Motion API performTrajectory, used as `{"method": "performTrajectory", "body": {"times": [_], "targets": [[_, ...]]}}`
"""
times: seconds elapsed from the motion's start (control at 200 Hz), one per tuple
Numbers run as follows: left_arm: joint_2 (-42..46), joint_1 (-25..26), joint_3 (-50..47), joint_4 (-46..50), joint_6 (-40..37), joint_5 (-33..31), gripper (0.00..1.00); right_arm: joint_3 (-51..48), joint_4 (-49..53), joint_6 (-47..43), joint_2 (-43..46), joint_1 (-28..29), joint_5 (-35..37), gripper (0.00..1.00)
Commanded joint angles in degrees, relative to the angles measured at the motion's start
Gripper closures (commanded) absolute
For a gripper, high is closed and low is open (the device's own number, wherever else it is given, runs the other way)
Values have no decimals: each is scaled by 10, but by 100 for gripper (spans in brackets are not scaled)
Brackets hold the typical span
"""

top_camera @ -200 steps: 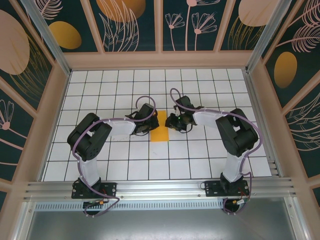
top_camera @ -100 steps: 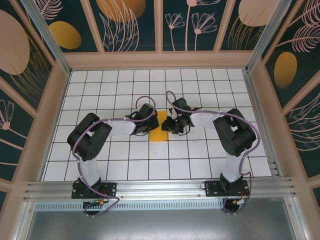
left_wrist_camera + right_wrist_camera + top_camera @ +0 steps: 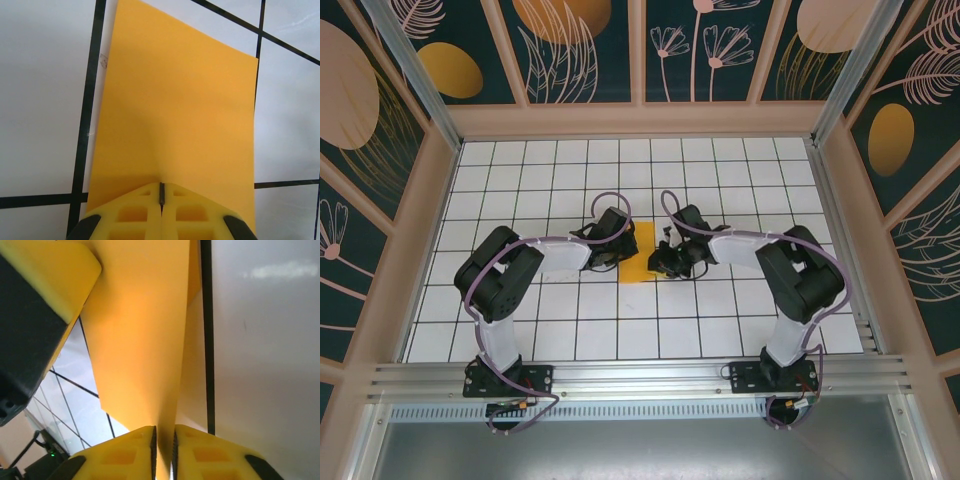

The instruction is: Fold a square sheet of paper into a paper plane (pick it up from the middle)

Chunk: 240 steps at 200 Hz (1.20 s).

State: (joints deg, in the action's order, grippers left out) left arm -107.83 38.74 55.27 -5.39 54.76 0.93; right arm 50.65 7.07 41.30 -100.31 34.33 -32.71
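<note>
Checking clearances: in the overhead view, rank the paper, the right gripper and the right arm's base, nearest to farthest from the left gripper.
1. The paper, right at the left gripper, centre of the table.
2. The right gripper, just across the paper.
3. The right arm's base, near edge, right side.

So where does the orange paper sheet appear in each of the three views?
Top external: the orange paper sheet lies mid-table, between the left gripper and the right gripper.
Left wrist: it covers the centre, above the left gripper.
Right wrist: a raised flap left of centre, running down into the right gripper.
Shared landmark: the white table with black grid lines.
</note>
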Motion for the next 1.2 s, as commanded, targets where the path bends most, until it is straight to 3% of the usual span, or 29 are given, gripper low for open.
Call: {"method": "performTrajectory", "body": {"times": [0.0,0.18,0.365,0.575,1.196], "targets": [[-14,0,-21,62,3,-12,100,-22,-21,34,34,-2,-14,87],[16,-5,-14,45,-27,2,100,-20,-10,44,45,-13,-3,100],[50,-42,-14,9,-58,21,100,6,42,20,33,-25,0,100],[12,-59,-4,-24,-70,83,100,22,67,5,19,-25,1,100],[-25,-59,-2,-1,-75,85,100,98,19,23,-47,-7,-36,99]]}}
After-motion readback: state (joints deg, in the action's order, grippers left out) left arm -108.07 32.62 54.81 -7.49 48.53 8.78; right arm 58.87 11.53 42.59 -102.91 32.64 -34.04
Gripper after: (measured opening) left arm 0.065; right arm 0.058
